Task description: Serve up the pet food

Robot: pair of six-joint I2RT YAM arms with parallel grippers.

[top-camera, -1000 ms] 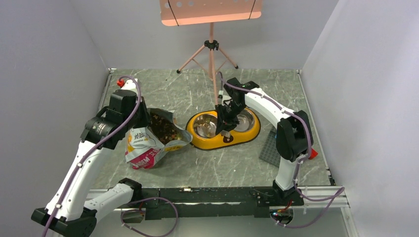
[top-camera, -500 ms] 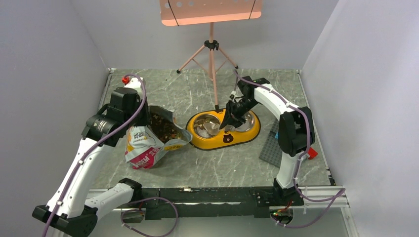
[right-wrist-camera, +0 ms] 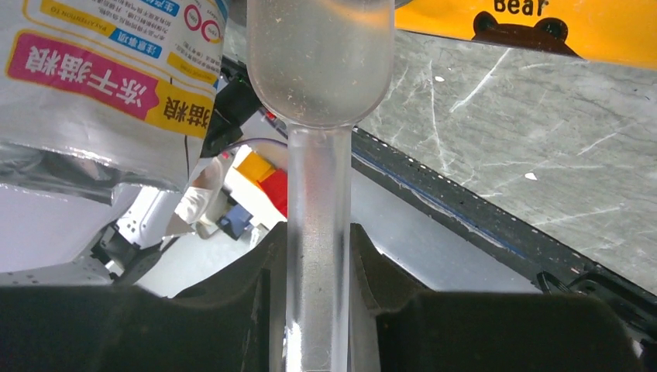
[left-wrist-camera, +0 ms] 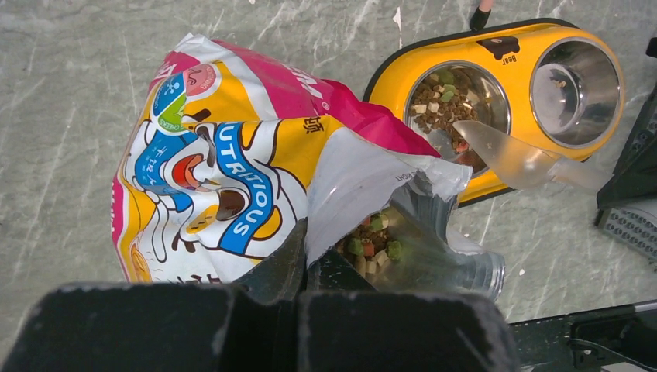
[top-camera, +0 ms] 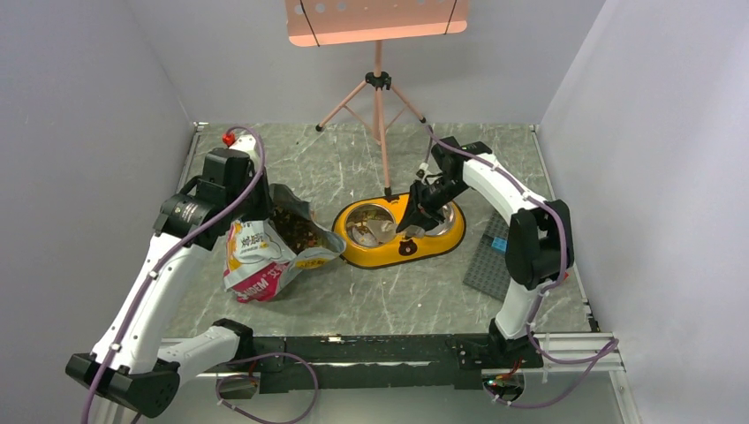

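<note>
Soft, even light comes from above; shadows on the bench (top-camera: 397,296) are faint; the steel bowl (left-wrist-camera: 575,91) and the pet food bag (left-wrist-camera: 248,170) show bright glints; the scoop (right-wrist-camera: 318,70) close up looks milky and blurry; both wrist views are dark and fuzzy at the bottom.

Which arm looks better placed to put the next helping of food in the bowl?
Right. The right gripper holds the clear plastic scoop over the yellow feeder. The left gripper is clamped on the crinkly white-and-yellow bag, holding its mouth open.

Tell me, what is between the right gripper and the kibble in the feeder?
A clear plastic scoop, its handle in that gripper, seen in the left wrist view.
</note>
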